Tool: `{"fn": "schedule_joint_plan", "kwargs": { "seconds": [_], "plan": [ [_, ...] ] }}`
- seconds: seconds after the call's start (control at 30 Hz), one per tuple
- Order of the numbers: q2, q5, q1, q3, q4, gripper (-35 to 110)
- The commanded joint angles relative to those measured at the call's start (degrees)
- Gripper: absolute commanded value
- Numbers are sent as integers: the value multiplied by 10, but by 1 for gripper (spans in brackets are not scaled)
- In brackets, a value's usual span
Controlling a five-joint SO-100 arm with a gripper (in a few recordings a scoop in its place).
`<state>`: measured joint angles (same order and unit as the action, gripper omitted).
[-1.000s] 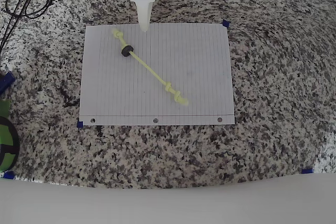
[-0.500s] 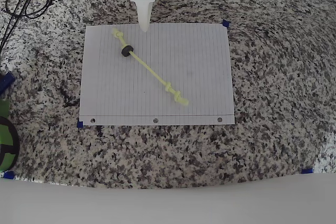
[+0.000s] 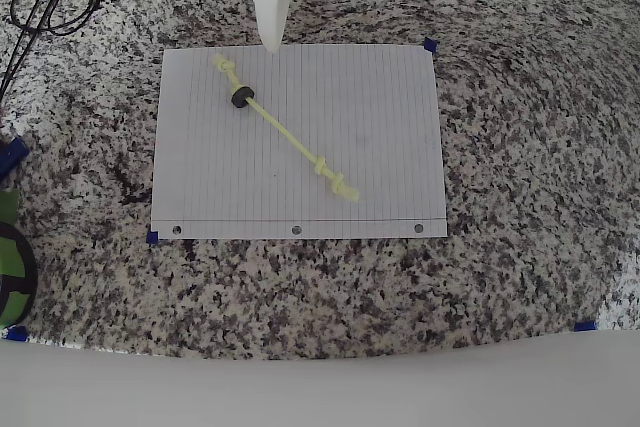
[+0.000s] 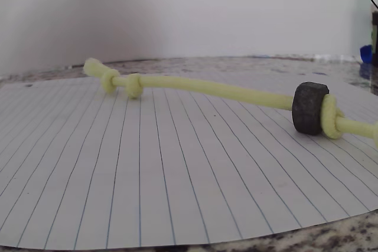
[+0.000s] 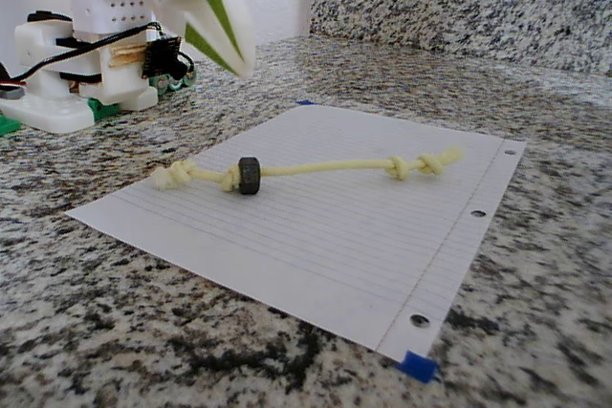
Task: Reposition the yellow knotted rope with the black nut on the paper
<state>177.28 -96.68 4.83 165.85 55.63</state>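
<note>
your gripper (image 3: 269,44) has drawn back slightly from the paper (image 3: 380,147) edge, fingers closed to a point, holding nothing. the yellow knotted rope (image 3: 285,129) with black nut (image 3: 240,98) lies unmoved, diagonal on the paper.

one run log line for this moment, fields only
claw: shut, above top edge of paper, holding nothing | yellow knotted rope: lying diagonally on paper | black nut: on rope by upper-left knot | contact: none
</note>
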Motion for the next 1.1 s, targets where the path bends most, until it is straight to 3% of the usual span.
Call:
{"fn": "schedule_joint_plan", "kwargs": {
  "seconds": [0.0, 0.17, 0.47, 0.83, 1.07],
  "plan": [
    [-74, -12, 11, -71, -8, 1],
    [-205, -62, 29, -186, 17, 1],
    [-418, -104, 87, -292, 48, 27],
    [-627, -99, 157, -437, 188, 32],
    [-679, -98, 170, -450, 190, 32]
  ]
}}
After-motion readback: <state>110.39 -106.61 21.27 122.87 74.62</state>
